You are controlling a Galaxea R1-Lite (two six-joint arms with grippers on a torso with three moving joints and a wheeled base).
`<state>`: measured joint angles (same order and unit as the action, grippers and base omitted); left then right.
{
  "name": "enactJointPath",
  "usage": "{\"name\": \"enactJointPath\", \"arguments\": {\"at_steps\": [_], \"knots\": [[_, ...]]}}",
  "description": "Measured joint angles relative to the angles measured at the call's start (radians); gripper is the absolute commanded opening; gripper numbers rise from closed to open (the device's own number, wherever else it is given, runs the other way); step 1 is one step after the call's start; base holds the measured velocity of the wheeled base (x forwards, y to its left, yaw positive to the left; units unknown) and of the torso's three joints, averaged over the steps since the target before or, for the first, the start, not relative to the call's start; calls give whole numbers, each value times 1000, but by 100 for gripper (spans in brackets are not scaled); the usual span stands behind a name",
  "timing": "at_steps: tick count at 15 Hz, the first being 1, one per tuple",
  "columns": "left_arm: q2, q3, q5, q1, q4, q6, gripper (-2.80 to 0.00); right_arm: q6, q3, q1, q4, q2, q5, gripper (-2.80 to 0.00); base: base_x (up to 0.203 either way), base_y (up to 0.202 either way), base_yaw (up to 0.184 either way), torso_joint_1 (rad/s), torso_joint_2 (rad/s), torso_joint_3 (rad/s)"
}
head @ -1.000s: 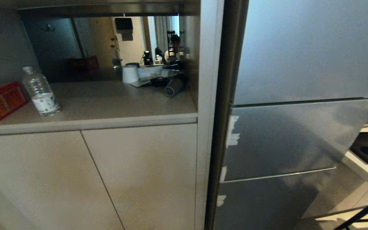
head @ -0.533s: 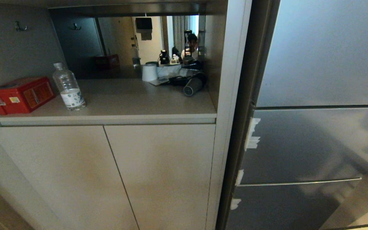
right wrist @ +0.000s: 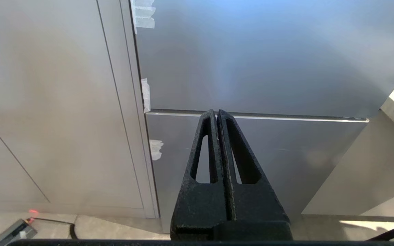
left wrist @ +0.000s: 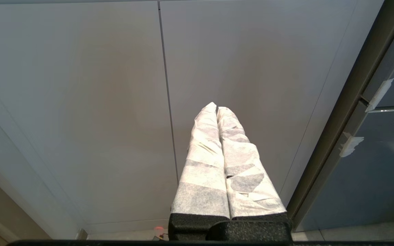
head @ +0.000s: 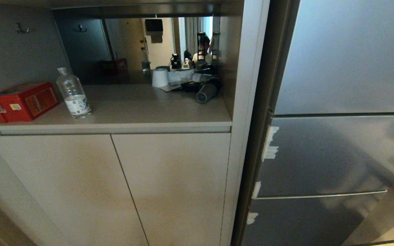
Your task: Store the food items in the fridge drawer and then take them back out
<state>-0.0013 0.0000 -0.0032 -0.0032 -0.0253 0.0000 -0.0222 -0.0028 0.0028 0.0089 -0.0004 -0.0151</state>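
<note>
In the head view, a smooth silver-grey fridge (head: 337,102) is seen with doors shut; no drawer or food is visible. A ribbed clear bottle (head: 73,97) and a red box (head: 22,101) are stood on a matte beige shelf (head: 132,112). In the left wrist view, the left claw (left wrist: 217,109), wrapped in white fabric, is pressed closed, empty, before flat beige cabinet doors (left wrist: 80,102). In the right wrist view, the black slotted right claw (right wrist: 216,114) is closed, empty, with brushed fridge panels ahead.

Beige cabinet doors (head: 115,188) are standing closed beneath an open shelf (head: 142,109) backed by a mirror (head: 139,48). Pale floor (right wrist: 108,225) is showing below, dim light reflecting softly.
</note>
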Motion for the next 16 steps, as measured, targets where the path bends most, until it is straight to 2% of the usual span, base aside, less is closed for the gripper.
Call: {"name": "enactJointPath", "arguments": {"at_steps": [4, 16], "knots": [[0, 0, 0, 0, 0, 0, -280, 55, 0, 0, -2, 0, 21, -280, 0, 0, 0, 0, 0, 0], [0, 0, 0, 0, 0, 0, -280, 56, 0, 0, -5, 0, 22, -280, 0, 0, 0, 0, 0, 0]]}}
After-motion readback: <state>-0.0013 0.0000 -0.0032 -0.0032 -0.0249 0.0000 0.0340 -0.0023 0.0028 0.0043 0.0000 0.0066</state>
